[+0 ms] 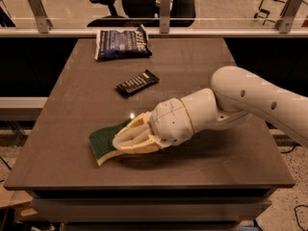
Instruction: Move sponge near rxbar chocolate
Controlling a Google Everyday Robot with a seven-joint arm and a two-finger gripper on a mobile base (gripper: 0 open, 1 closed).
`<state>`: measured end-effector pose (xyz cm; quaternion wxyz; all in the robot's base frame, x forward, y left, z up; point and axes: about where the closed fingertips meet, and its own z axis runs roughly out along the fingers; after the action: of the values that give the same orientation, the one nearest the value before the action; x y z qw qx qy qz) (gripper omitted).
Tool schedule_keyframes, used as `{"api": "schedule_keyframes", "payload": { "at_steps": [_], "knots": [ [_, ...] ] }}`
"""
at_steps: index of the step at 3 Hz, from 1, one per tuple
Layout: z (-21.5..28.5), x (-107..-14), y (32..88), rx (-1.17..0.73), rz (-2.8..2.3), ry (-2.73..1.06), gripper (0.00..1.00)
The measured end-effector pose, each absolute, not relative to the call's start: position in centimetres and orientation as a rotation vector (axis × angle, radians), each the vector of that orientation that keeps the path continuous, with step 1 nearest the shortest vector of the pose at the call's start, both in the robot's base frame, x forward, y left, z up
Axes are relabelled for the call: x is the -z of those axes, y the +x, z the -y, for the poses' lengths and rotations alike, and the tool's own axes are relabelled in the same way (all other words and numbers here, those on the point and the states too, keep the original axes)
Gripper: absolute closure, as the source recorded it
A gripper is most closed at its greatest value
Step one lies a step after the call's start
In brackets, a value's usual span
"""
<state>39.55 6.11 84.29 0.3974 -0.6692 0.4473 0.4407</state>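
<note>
The sponge (102,141), dark green on top with pale yellow foam below, lies at the front left of the brown table (192,76). My gripper (126,139) reaches in from the right, and its cream fingers (137,124) close over the sponge's right half, hiding that part. The sponge's left end sticks out past the fingertips, with its yellow underside showing. The rxbar chocolate (137,82), a slim black bar with light lettering, lies flat farther back, about a hand's length beyond the sponge and apart from it.
A crinkled dark blue bag (121,43) lies at the table's back left. A metal railing (163,32) runs behind the table with office chairs beyond. My white arm (250,100) crosses the table's right side.
</note>
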Motion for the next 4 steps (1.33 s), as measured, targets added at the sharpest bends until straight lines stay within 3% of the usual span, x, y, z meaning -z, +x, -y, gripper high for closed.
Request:
{"api": "schedule_keyframes", "payload": {
  "at_steps": [2,3,4],
  "knots": [
    [-6.42,-84.4,39.33,-1.118,-1.127,-1.702,0.12],
    [-6.57,-84.46,39.23,-1.119,-1.124,-1.706,0.0],
    [-6.58,-84.8,39.71,-1.119,-1.135,-1.719,0.0]
  ]
}}
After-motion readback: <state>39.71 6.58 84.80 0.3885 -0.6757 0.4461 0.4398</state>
